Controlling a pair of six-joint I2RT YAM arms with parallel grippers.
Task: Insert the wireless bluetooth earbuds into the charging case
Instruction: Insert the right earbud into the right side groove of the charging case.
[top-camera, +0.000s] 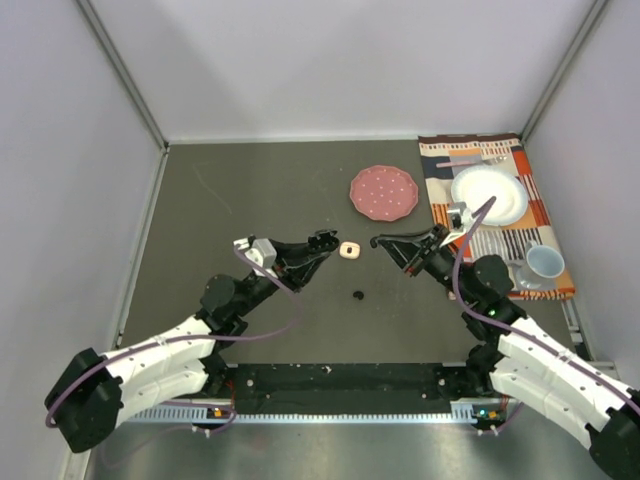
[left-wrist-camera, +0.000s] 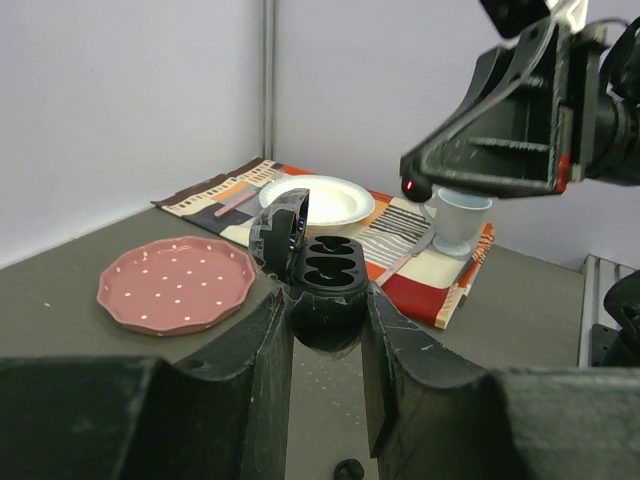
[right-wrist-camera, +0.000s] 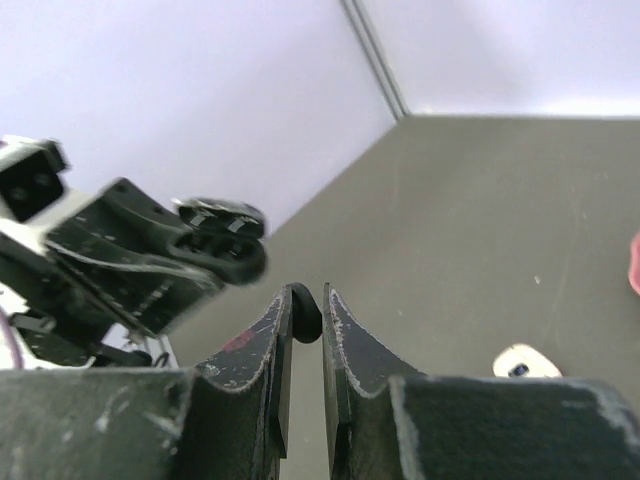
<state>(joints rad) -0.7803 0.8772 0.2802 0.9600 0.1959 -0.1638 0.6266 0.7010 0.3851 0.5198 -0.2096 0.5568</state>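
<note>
Left arm stretched high over grey table (top-camera: 250, 200), left gripper (left-wrist-camera: 327, 305) clamped on charging case (left-wrist-camera: 325, 270): black, glossy, rounded, lid hinged open, two sockets showing. Right arm reaches in opposite, right gripper (right-wrist-camera: 307, 296) pinching black earbud (right-wrist-camera: 305, 318), raised near case, not touching. Small white object (top-camera: 349, 250) on table between grippers. Second black earbud (top-camera: 358, 295) loose on table nearby.

Glossy black plastic charging case (left-wrist-camera: 330, 275), smooth pink plate (left-wrist-camera: 175, 285); cloth placemat (left-wrist-camera: 410, 290)
</note>
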